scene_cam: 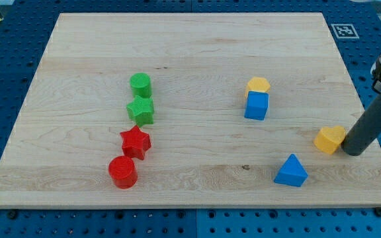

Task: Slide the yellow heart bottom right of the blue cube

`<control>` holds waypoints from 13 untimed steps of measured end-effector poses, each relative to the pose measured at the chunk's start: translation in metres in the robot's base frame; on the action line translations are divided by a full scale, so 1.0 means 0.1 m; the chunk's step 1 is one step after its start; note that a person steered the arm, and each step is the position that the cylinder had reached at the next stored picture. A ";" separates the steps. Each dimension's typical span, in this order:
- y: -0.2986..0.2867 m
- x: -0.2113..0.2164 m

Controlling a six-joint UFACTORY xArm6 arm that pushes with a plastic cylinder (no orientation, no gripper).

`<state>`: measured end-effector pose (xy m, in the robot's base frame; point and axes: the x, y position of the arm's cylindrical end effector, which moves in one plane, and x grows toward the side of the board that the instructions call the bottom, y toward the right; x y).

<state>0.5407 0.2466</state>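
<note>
My tip [353, 153] was a plain rod with nothing to pinch, touching the yellow heart [329, 139] on the view's right, ready to push it toward the blue cube [256, 106].

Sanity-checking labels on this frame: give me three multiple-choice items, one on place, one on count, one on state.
1. Where is my tip?
A. just right of the yellow heart
B. beside the green star
C. above the blue cube

2. How many blue blocks?
A. one
B. two
C. three

3. What touches the blue cube?
A. nothing
B. the red star
C. the yellow hexagon, against its top edge

Key: 1 A, the rod ends beside the heart at the view's right. 2 B, the cube and the blue triangle. 3 C, the two show no gap.
</note>
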 end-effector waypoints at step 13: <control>-0.48 0.10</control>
<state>0.5505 0.1984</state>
